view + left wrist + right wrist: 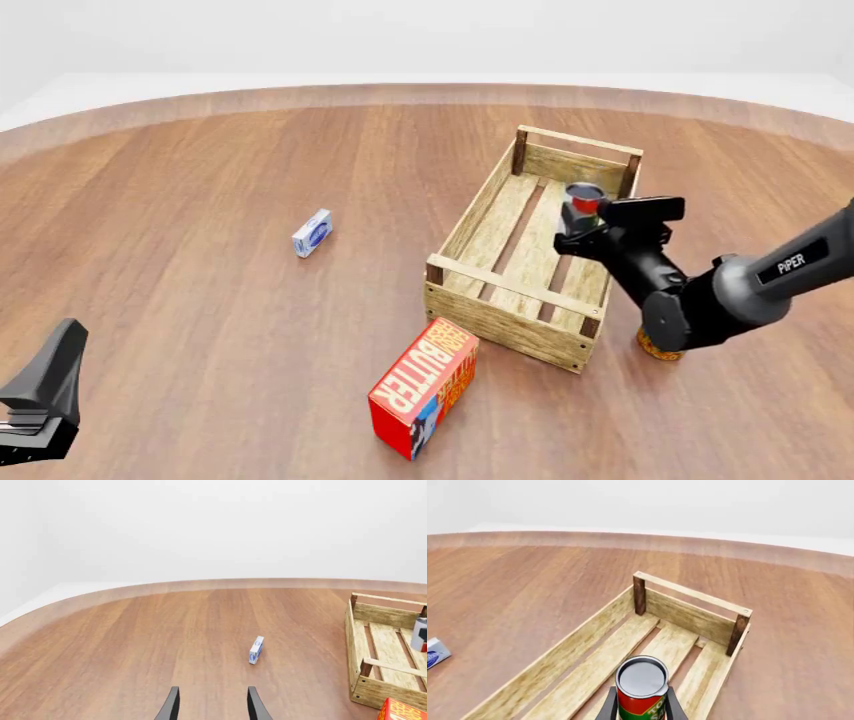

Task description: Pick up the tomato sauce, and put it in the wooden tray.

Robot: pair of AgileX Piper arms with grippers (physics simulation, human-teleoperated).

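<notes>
Front view: a round wooden table (200,200) fills the frame. Right of centre stands the tray (483,300), a slatted light-wood crate set at an angle. The right arm enters from the right edge, and its gripper (578,222) reaches over the tray's far half. Between its fingers sits the sauce (583,198), a small can with a silver top and red label, held upright above the slats. Whether the can touches the tray floor cannot be told. A red butter box (422,388) lies just in front of the tray's near end, at lower centre. A small blue-and-white box (311,233) stands left of centre, well apart from the tray. A brown object peeks out behind the right arm, mostly hidden. The left gripper (40,400) shows at the lower left corner; its jaws cannot be read here.

Left wrist view: the left gripper's two dark fingertips (172,705) rise from the bottom edge with a clear gap between them, holding nothing. The small box stands beyond them at centre. The tray sits at the right edge, with the can partly visible inside its outline.

Right wrist view: the sauce fills the lower centre, silver top facing up, clamped between the right gripper's fingers. The tray stretches beneath and beyond it.
</notes>
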